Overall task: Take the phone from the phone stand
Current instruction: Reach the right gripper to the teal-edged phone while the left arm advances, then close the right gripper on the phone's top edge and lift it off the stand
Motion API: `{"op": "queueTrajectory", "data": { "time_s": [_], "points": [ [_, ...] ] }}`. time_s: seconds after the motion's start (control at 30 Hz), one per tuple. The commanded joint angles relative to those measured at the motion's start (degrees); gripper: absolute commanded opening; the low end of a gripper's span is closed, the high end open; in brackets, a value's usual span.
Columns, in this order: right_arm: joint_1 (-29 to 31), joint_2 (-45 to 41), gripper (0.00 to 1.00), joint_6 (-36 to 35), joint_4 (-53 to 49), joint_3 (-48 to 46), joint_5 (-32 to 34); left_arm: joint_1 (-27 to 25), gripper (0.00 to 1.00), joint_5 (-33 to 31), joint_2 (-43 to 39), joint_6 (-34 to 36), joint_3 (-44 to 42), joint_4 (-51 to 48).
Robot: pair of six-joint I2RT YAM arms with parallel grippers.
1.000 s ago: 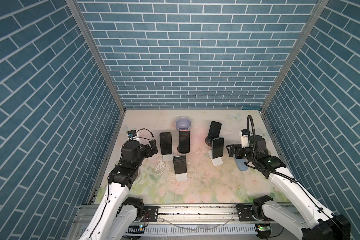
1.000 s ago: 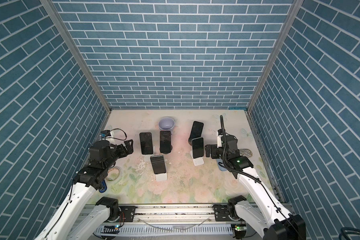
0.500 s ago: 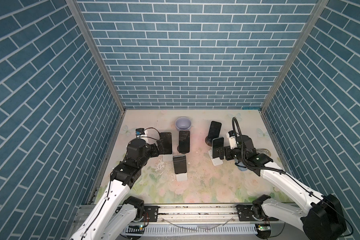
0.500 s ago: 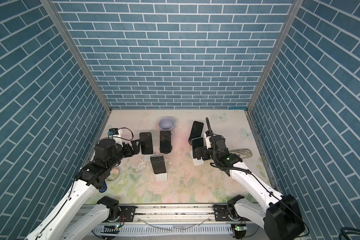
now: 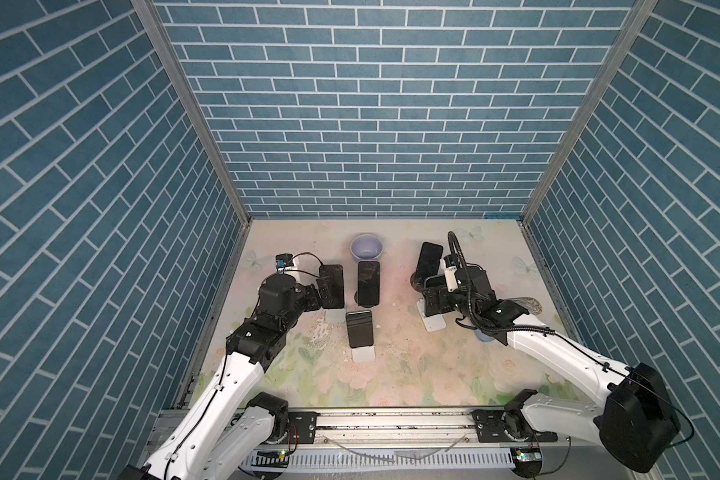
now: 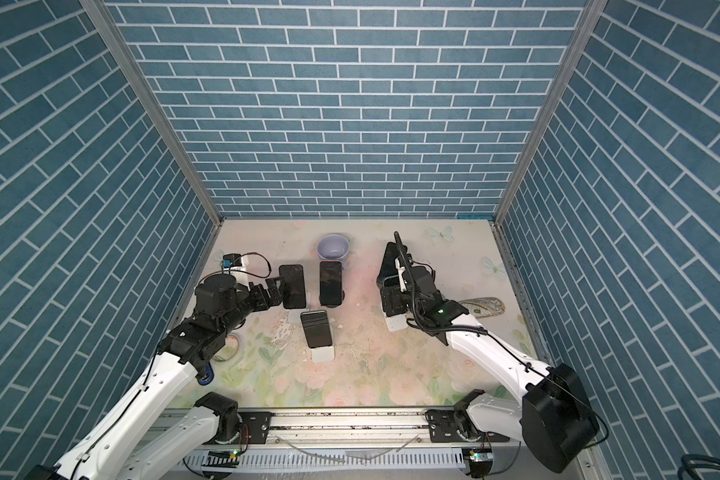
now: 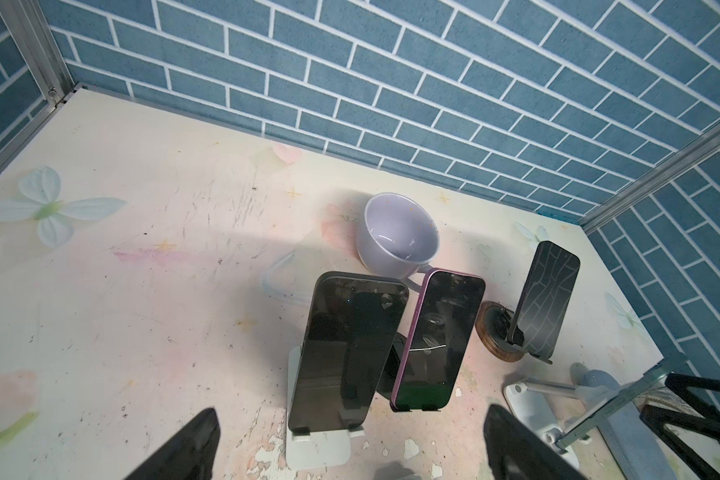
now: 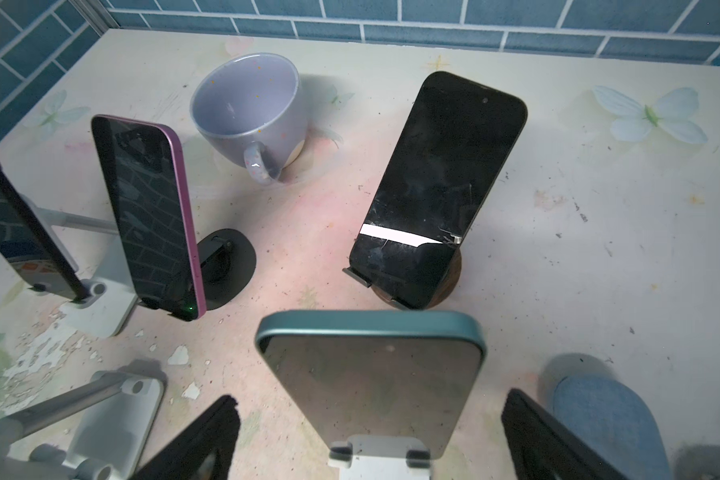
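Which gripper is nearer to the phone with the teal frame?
Right. The right gripper stands open on both sides of the teal-framed phone; the left gripper is far off, open, facing another dark phone.

Three walls printed with blue-grey brick and white joints enclose the cell in both top views: a back wall (image 5: 383, 104) at 12 o'clock, a left side wall (image 5: 80, 187) at 9 o'clock and a right side wall (image 5: 661, 187) at 3 o'clock, joined by bare metal corner posts (image 5: 192, 112). The tabletop (image 5: 412, 374) is cream with a faded print of pink roses and green leaves toward 6 o'clock, a pale butterfly (image 5: 470, 233) toward 1 o'clock, and a scuffed, flaked patch (image 5: 319, 332) toward 8 o'clock. Lighting is even and diffuse, casting only soft shadows.
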Motion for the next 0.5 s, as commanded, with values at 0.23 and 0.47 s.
{"op": "queueTrajectory", "data": {
  "time_s": [0.23,0.47],
  "points": [
    [3.1,4.5,0.88,2.5,1.4,4.8,9.5,-0.4,1.0,-1.2,0.6,1.6,1.5,1.4],
    [4.1,5.9,0.69,2.4,0.8,5.6,10.6,-0.4,1.0,-1.5,0.4,1.9,1.4,2.3]
  ]
}}
